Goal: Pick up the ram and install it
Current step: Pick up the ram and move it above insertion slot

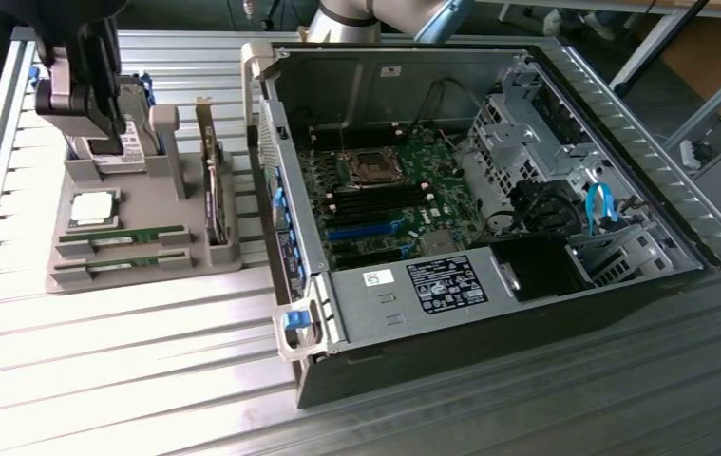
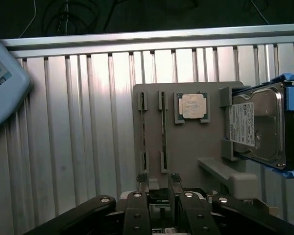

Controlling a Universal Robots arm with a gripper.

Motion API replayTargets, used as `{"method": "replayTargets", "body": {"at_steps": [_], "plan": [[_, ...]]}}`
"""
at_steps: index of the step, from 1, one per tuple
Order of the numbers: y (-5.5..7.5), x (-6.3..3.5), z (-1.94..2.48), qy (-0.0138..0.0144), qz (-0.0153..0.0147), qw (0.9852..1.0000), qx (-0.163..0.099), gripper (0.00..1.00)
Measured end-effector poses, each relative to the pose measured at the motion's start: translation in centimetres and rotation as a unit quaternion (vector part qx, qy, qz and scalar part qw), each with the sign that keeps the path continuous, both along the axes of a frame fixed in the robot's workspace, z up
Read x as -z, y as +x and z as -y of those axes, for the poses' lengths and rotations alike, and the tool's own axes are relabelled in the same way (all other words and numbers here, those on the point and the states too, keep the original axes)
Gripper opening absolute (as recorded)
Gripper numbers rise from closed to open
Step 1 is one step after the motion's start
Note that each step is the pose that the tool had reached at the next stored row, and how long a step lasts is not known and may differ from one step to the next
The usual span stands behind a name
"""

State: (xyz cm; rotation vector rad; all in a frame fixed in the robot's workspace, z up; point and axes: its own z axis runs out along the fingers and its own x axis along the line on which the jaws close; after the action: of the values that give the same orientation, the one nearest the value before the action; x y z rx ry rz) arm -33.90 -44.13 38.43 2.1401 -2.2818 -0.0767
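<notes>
Nearest in the exterior view is the bare slatted worktop [image 1: 120, 380], and on it, toward the exterior view's right, an open computer case [image 1: 462, 370] with its power supply [image 1: 411, 290] at the near end and the motherboard [image 1: 386, 190] beyond. To the exterior view's left of the case sits a grey holder [image 1: 144, 275]. Two ram sticks lie in its near slots, the nearer ram stick [image 1: 122, 257] and the farther ram stick [image 1: 125, 234], side by side and parallel. Each stands on its long edge, with its long axis running across from the exterior view's left to its right, one end toward the case. Behind them a square processor [image 1: 91, 209] rests flat in its recess, and farther back a hard drive [image 2: 257, 125] with blue rails stands upright. The tool [image 2: 158, 178] hangs high over the near end of the holder. Its fingers [image 2: 142, 178] are spread and hold nothing, well apart from both sticks.
</notes>
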Motion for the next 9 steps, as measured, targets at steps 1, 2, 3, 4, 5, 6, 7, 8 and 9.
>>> {"method": "replayTargets", "body": {"at_steps": [1,2,3,4,5,6,7,8,9], "plan": [[0.0,0.25,0.01,0.0000,0.0000,1.0000,0.000,0.29],[0.0,0.48,0.01,0.0000,0.0000,1.0000,0.000,0.29],[0.0,0.67,0.01,0.0000,0.0000,1.0000,0.000,0.29],[0.0,0.89,0.01,0.0000,0.0000,1.0000,0.000,0.29],[0.0,1.01,0.01,0.0000,0.0000,1.0000,0.000,0.29],[0.0,1.29,0.01,0.0000,0.0000,1.0000,0.000,0.29],[0.0,1.40,0.01,0.0000,0.0000,1.0000,0.000,0.29],[0.0,1.53,0.01,0.0000,0.0000,1.0000,0.000,0.29],[0.0,1.67,0.01,0.0000,0.0000,1.0000,0.000,0.29]]}}
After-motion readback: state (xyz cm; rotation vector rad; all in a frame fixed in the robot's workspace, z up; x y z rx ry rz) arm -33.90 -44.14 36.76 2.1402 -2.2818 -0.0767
